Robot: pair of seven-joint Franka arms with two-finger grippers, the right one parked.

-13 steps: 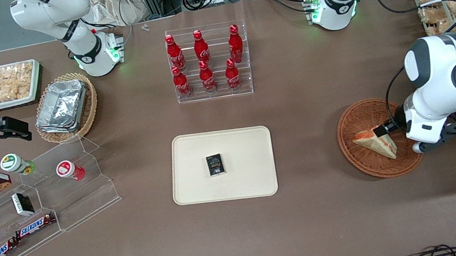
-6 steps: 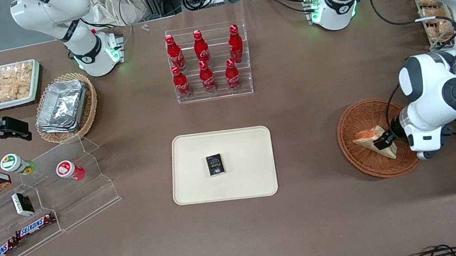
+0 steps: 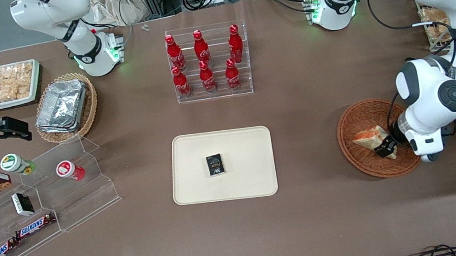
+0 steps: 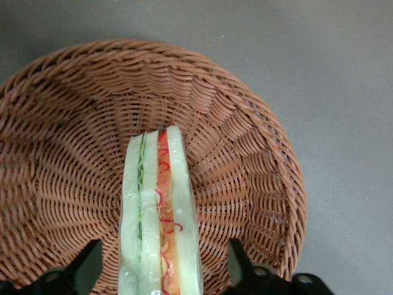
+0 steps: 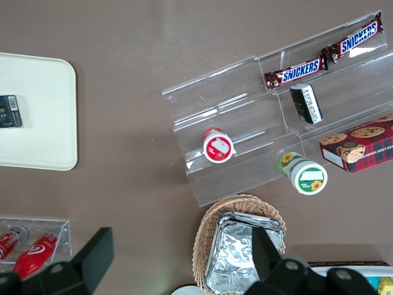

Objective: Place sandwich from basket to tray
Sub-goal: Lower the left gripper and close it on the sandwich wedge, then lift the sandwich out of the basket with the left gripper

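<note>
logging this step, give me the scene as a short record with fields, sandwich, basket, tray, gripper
sandwich: wedge standing on edge in the basket, green and red filling showing
basket: round brown wicker, toward the working arm's end of the table
tray: cream rectangle mid-table, holds only a small black box
gripper: left gripper low in the basket, open, one finger on each side of the sandwich, gaps visible
task state: sandwich not yet lifted

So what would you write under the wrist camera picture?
The open gripper straddles the sandwich standing on edge in the basket.
</note>
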